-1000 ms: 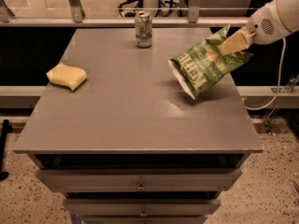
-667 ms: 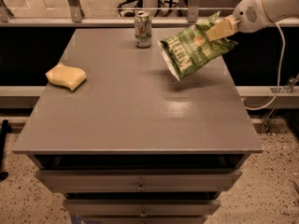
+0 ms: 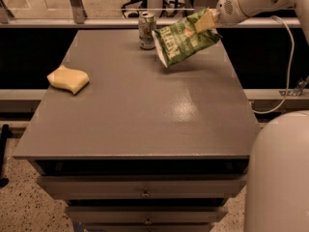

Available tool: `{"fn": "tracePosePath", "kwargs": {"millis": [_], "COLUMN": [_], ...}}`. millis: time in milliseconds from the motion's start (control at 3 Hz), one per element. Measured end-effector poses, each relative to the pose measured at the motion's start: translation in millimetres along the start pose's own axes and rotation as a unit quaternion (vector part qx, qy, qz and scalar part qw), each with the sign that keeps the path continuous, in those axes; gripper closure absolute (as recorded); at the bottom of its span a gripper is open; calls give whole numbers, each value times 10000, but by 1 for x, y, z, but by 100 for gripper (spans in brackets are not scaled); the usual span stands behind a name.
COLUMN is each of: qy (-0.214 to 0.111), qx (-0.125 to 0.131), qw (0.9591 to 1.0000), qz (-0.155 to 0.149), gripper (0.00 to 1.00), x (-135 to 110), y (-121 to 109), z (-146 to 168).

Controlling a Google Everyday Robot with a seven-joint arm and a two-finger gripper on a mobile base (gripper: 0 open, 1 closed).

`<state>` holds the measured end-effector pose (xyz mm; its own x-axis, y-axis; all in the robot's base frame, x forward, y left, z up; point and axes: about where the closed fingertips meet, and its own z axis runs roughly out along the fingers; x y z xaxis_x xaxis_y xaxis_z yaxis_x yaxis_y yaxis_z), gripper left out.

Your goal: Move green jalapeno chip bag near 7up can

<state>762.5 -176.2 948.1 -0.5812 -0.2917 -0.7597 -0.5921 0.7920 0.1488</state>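
Gripper: the gripper [image 3: 207, 21] is at the far right of the table [image 3: 145, 110], arm reaching in from upper right. It is closed, pinching the top right corner of the green jalapeno chip bag [image 3: 185, 41].
Bag posn: hangs tilted, lower end down-left, just right of the 7up can [image 3: 147, 30]. We see no contact w/ the can. It appears lifted clear of the table, w/ a shadow beneath.
Why held so: a corner pinch lets the bag dangle under its own wt. We judge the grip suits a carry, since it avoids crushing the contents.
Can posn: upright at the far edge, centre-left of the bag. We judge it the fixed ref. for placement.
Task status: we judge the bag near enough already. Set-down and release not yet done.
Risk: the low corner could clip the can on lowering.
Containers: the bag looks puffed, contents unseen. We cannot tell if the can is opened. Drawers [image 3: 145, 194] under the table are shut, contents hidden.
Other: yellow sponge [image 3: 68, 79] at left, well apart.
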Motion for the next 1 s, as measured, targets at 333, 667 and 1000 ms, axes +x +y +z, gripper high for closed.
{"fn": "tracePosePath", "kwargs": {"millis": [333,667,1000], "qy": [177,421,623], "qx": [96,190,267], "qw": [9998,9989,9973], "qz": [71,-69,-280], "gripper": [100,95,79], "x": [-6,-6,-5], "y": [-3,-2,0], "z": [29,47,58]}}
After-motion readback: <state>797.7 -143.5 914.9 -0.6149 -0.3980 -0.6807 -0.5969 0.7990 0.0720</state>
